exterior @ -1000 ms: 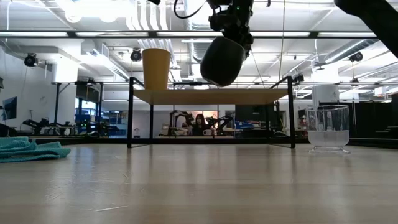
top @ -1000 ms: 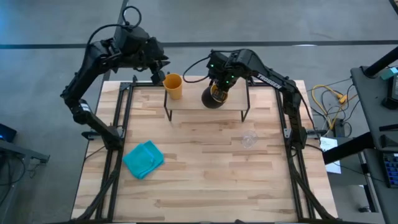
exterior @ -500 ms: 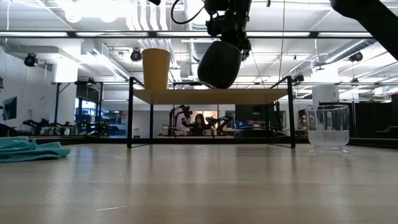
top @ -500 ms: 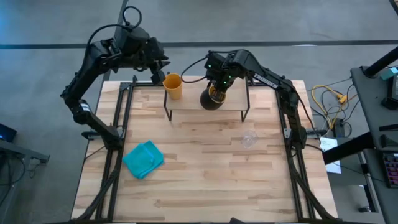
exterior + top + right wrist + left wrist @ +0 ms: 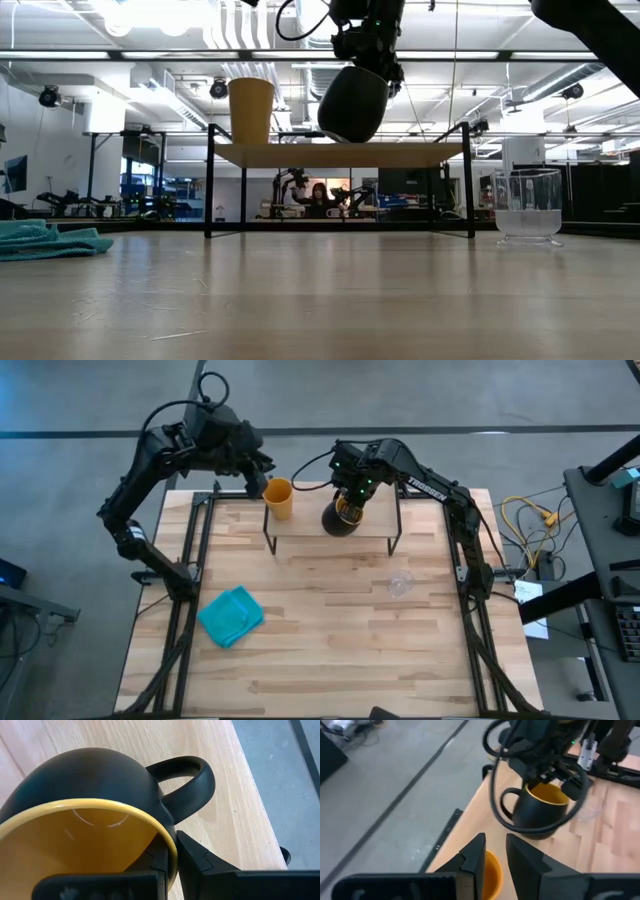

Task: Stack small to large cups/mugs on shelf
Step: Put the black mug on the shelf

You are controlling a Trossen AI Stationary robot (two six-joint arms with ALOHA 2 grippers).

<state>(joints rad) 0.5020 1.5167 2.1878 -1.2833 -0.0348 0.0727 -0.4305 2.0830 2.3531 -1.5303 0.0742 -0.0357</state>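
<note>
Mug (image 5: 340, 518): dark outside, yellow-orange inside, tilted over the middle of the shelf (image 5: 375, 525), held by its rim; in the low view its rounded base (image 5: 352, 103) reached down to the board, with no gap showing.
Right end effector (image 5: 171, 854): closed over the mug's rim beside the handle (image 5: 185, 780), one finger inside the wall and one outside; it was over the shelf's back half (image 5: 350, 488).
Yellow-orange cup (image 5: 279, 498): handleless, upright on the shelf's left end, well apart from the mug (image 5: 251, 109).
Left end effector (image 5: 494, 856): hovered just behind and above the yellow-orange cup, fingers a narrow way apart with nothing between them; the cup's rim (image 5: 491, 872) showed below them.
Shelf: low light wood board on thin black legs, stood at the far side of the table (image 5: 330, 650).
Glass (image 5: 401, 584): small, clear, upright on the table in front of the shelf's right end (image 5: 527, 206).
Cloth (image 5: 231, 615): teal, crumpled on the table's left side, well apart from the shelf.
</note>
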